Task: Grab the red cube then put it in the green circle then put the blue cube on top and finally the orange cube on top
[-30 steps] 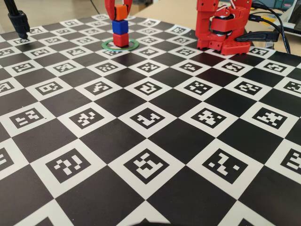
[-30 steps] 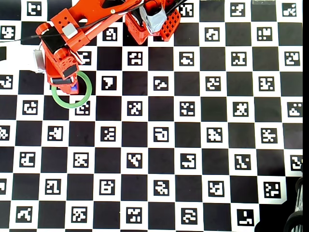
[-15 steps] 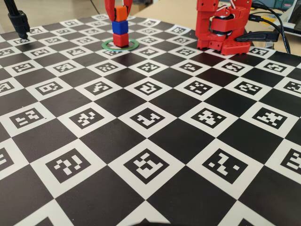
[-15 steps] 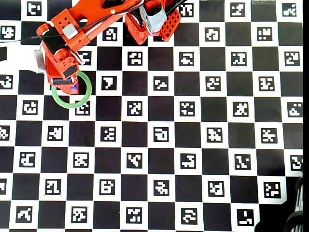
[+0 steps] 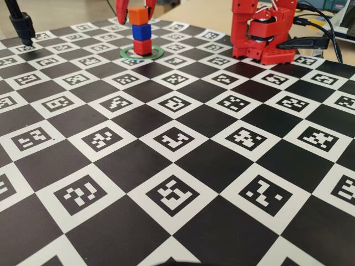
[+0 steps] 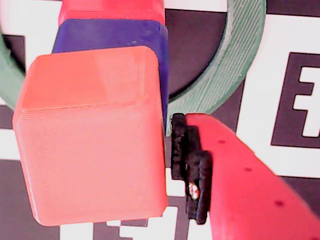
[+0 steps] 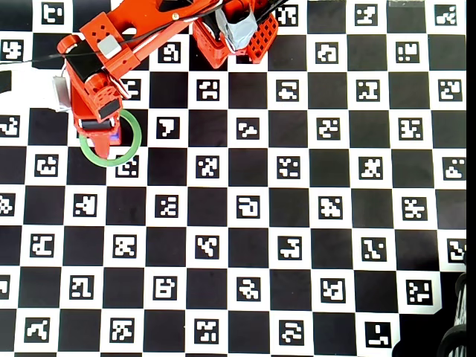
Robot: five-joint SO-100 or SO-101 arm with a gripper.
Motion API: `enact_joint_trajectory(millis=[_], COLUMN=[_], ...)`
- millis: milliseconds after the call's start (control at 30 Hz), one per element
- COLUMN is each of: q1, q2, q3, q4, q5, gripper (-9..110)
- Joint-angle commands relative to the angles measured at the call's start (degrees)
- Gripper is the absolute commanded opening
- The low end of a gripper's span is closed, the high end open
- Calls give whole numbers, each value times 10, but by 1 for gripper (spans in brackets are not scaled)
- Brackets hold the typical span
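Far left in fixed view: red cube [image 5: 142, 47] inside green circle [image 5: 156, 54], blue cube [image 5: 142, 31] on it, orange cube [image 5: 138, 15] topmost. Gripper [image 5: 136, 10] spread, straddling orange cube, pad [image 6: 190, 167] just clear. No readable writing.

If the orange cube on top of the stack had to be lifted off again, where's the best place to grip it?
Probably by two opposite side faces of the orange cube, coming straight down from above. It tops the blue cube and red cube in the green circle, so a sideways approach could topple them.
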Motion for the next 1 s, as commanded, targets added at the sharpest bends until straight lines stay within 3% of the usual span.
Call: enact_joint_trajectory(millis=[0, 767, 967], q1=[-6, -15, -33], q2=[56, 185, 238], q3=[-7, -25, -25], q4=[-3, 84, 120], q5=[1, -1, 53], gripper=[46, 49, 47])
